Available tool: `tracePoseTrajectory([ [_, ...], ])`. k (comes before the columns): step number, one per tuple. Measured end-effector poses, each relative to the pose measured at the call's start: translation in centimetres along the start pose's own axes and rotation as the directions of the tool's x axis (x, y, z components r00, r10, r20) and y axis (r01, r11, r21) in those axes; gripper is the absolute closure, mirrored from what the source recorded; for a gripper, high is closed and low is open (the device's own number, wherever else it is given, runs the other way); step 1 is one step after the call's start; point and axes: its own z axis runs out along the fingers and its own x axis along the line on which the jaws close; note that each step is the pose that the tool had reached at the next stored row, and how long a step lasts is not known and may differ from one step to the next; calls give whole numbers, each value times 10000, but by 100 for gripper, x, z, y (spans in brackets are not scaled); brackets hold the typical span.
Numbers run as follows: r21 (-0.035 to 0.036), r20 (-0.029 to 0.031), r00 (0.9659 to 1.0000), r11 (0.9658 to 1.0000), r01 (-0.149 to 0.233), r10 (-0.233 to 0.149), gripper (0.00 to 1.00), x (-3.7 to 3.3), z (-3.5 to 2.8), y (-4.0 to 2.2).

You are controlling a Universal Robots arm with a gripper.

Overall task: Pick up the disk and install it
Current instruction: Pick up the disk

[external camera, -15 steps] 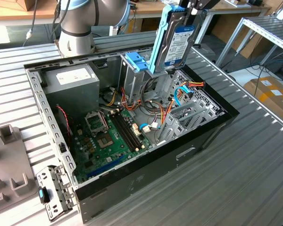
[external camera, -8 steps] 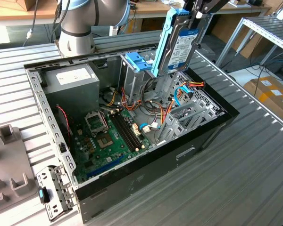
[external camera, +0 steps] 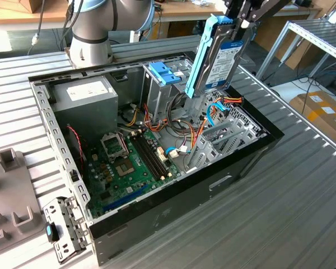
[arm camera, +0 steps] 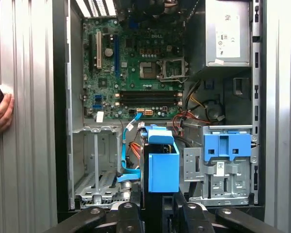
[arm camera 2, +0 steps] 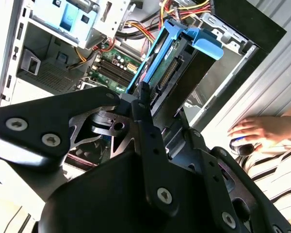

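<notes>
One disk (external camera: pixel 219 59) hangs over the open computer case (external camera: pixel 173 207). Your gripper (external camera: pixel 243 15) holds it by the upper end, with the jaws closed firmly on it. The disk stands almost upright, only a little tilted, and touches nothing below. In the first wrist view you see it between the empty grey drive cage (arm camera: pixel 94 165) and the darker blue latch (arm camera: pixel 228 148). A person's hand (arm camera: pixel 0 114) lies on the slatted table (external camera: pixel 302 213) beside the case.

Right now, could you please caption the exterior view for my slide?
The gripper holds the disk on end, slightly tilted, above the open computer case.
</notes>
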Motion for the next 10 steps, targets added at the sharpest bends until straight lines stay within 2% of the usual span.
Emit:
tracePoseTrajectory([
  [7, 0, 1, 10000, 10000, 0, 0, 65, 169, -3, -2],
  [8, 0, 0, 10000, 10000, 0, 0, 65, 214, -4, -3],
  [10, 0, -1, 10000, 10000, 0, 0, 65, 263, -5, -4],
])
